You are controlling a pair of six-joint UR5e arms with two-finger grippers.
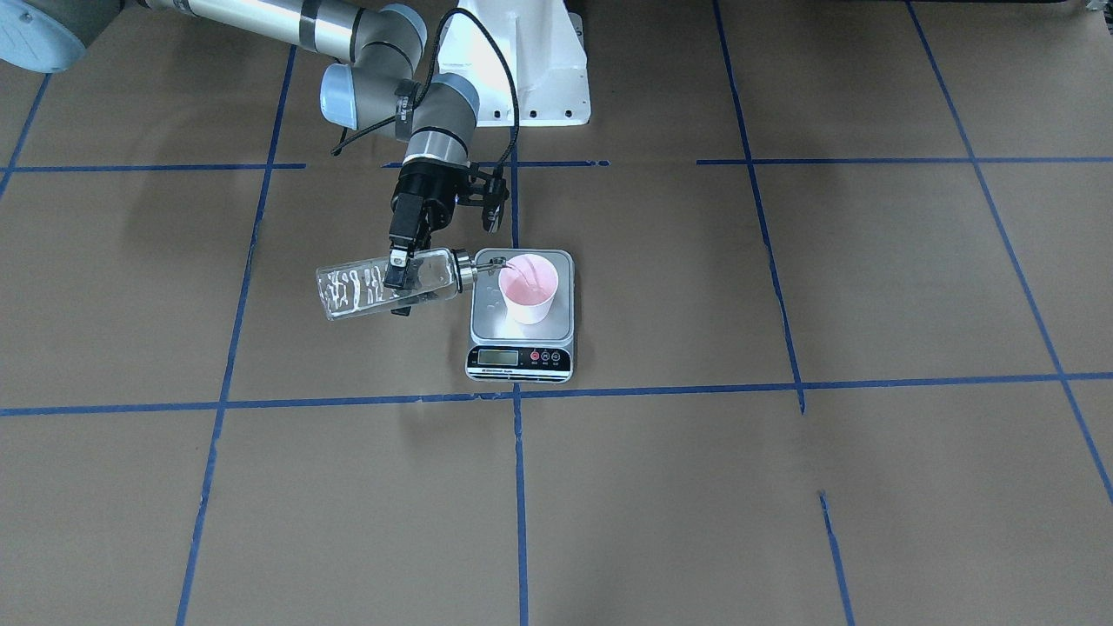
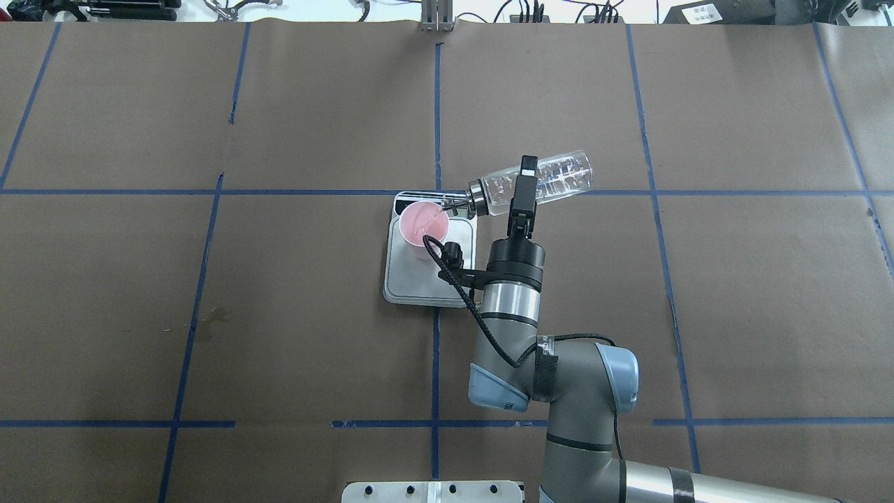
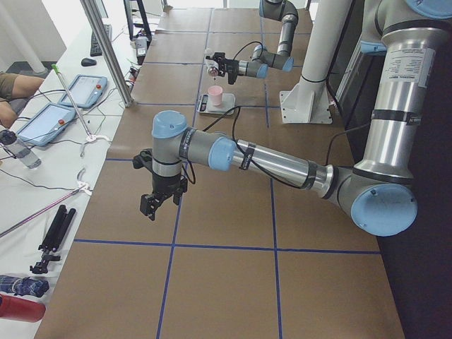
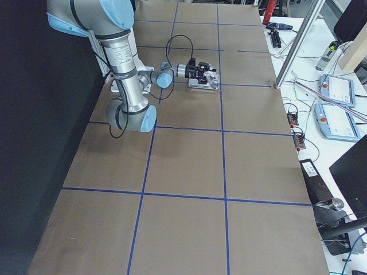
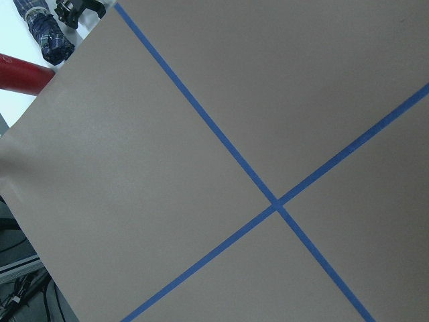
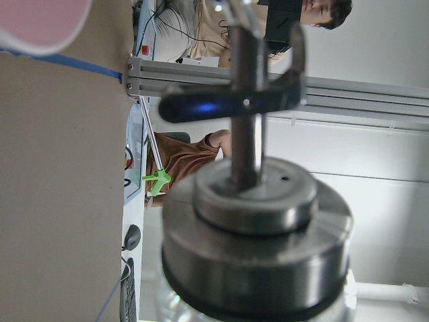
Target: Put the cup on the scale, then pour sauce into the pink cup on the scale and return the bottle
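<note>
Nearest the wrist camera sits the bottle (image 6: 255, 228), its silver pourer filling the view. At frame centre the right gripper (image 1: 400, 280) pinches the tilted bottle, with the pourer over the cup (image 1: 528, 291), which stands on the scale (image 1: 489, 326). I judge that pouring is underway. The next move is to tip the bottle upright gently, then carry it back. The left gripper (image 3: 157, 205) is spread wide.

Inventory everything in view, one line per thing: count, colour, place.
cup: 1, pale pink, upright on the scale's platform.
scale: 1, silver-grey with black display strip, mid-table.
bottle: 1, clear glass with silver pourer, held tipped beside the scale, spout over the cup.
table: 1, brown cover with blue tape grid.
tablets: 2, light blue, on the side bench.
right arm: 1, grey and silver, jaws shut on the bottle.
left arm: 1, grey and silver, far from the scale; jaws wide open.
</note>
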